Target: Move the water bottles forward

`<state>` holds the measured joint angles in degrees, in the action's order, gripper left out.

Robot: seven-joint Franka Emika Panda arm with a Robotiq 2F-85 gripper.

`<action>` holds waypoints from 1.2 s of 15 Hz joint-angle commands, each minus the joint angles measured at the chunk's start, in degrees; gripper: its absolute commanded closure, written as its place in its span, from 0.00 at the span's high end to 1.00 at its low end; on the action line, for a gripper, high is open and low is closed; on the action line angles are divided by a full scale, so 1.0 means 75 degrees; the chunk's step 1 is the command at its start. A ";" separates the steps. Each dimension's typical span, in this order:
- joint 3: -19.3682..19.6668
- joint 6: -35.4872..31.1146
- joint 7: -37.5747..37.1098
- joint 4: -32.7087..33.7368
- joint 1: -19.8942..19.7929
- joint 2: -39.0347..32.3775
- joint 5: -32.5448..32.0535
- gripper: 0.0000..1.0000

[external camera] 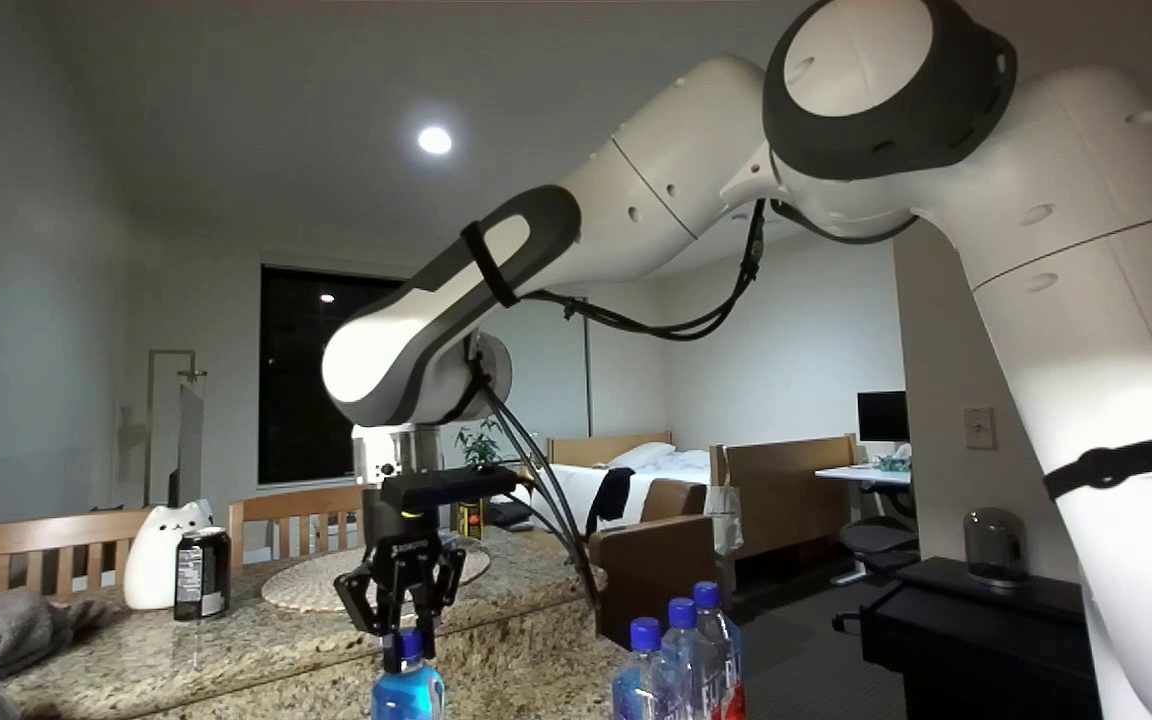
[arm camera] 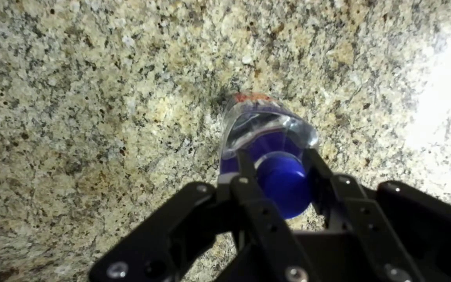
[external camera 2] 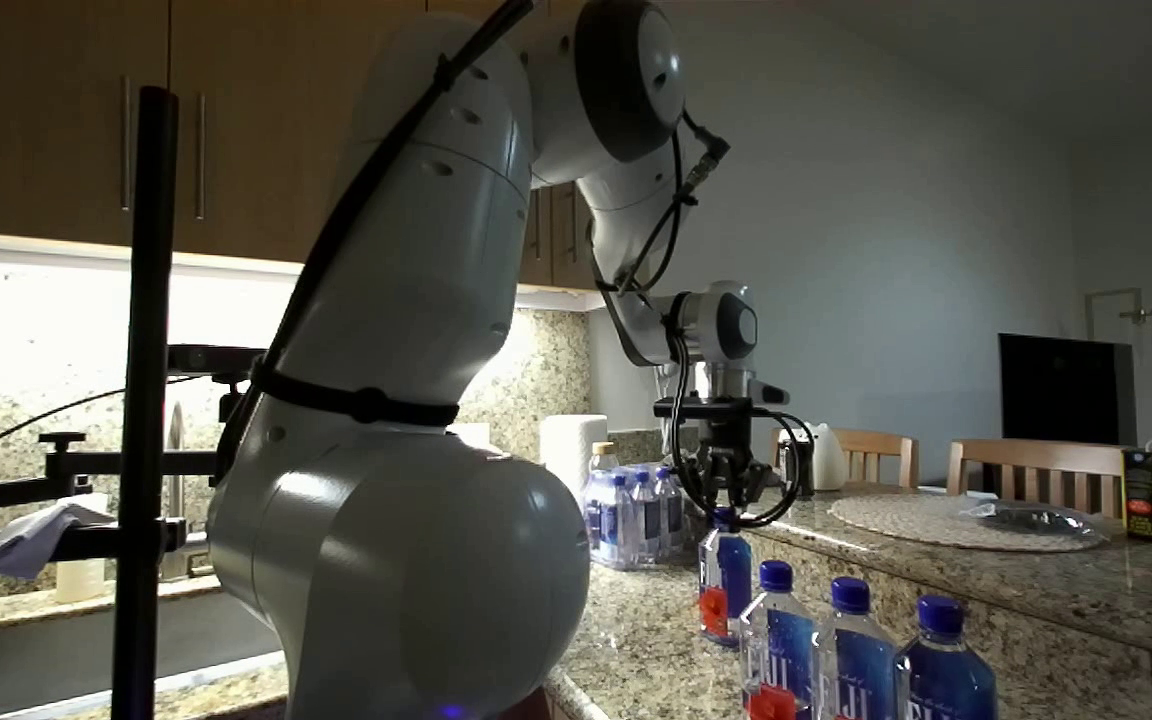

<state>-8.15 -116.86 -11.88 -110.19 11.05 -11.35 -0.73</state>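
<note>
One water bottle with a blue cap (arm camera: 282, 184), clear body and reddish mark stands upright below my gripper (arm camera: 278, 158). The fingers are shut around its cap, one on each side. In an exterior view this bottle (external camera 2: 726, 590) is at the lower granite counter (external camera 2: 636, 625); whether its base touches is not certain. It also shows in an exterior view (external camera: 408, 693), its lower part cut off. Three more bottles stand in a row nearer that camera: one bottle (external camera 2: 776, 645), a middle bottle (external camera 2: 851, 655) and an end bottle (external camera 2: 944, 665). They also show right of the gripper (external camera: 681, 655).
A pack of several bottles (external camera 2: 636, 520) stands at the back beside a paper towel roll (external camera 2: 568, 450). A raised granite ledge (external camera 2: 996, 585) runs alongside the held bottle. On it are a round mat (external camera 2: 866, 515), a carton (external camera 2: 1146, 495), a black can (external camera: 201, 575) and a grey towel (external camera: 6, 630).
</note>
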 commanded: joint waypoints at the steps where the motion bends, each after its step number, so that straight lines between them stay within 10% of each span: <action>1: 0.0021 -0.0042 -0.0222 0.0005 0.0019 0.0031 -0.0046 0.14; 18: 0.0023 0.1404 0.1209 -0.0745 -0.0245 0.1795 0.0587 0.15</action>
<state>-8.37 -107.90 -5.83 -111.58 10.64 -4.12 2.04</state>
